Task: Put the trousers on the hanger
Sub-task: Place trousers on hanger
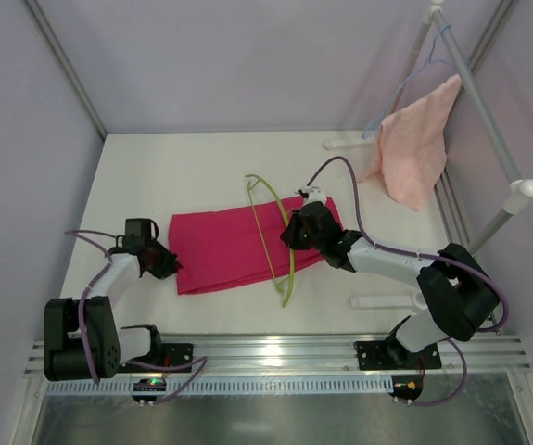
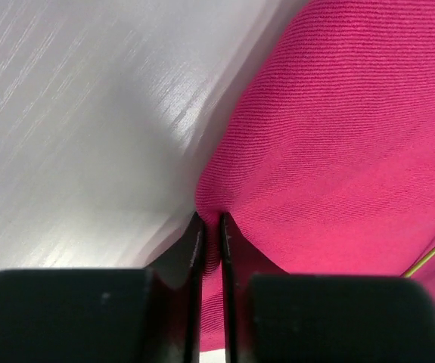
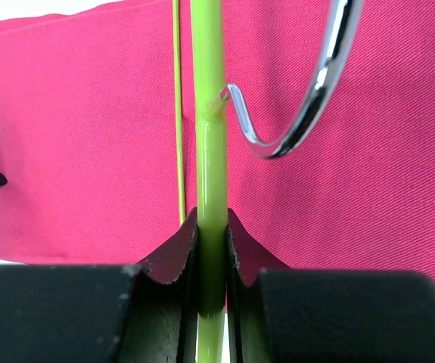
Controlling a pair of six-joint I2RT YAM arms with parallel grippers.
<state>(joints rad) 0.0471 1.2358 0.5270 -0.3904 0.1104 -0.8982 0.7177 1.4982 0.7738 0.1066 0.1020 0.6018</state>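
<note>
Trousers (image 1: 224,246), one pair, pinched by left claw (image 2: 211,225); one hanger (image 3: 211,151) clamped in right claw (image 3: 212,221)

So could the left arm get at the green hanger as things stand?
Probably not yet. The left gripper is pinched on the trousers at their left edge, while the hanger lies across their other end, clamped by the right gripper. Nothing else blocks the way.

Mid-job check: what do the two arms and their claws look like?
The left arm and right arm have white links, black joint housings and looping purple cables. The left claw and right claw are black, with two tapered fingers.
</note>
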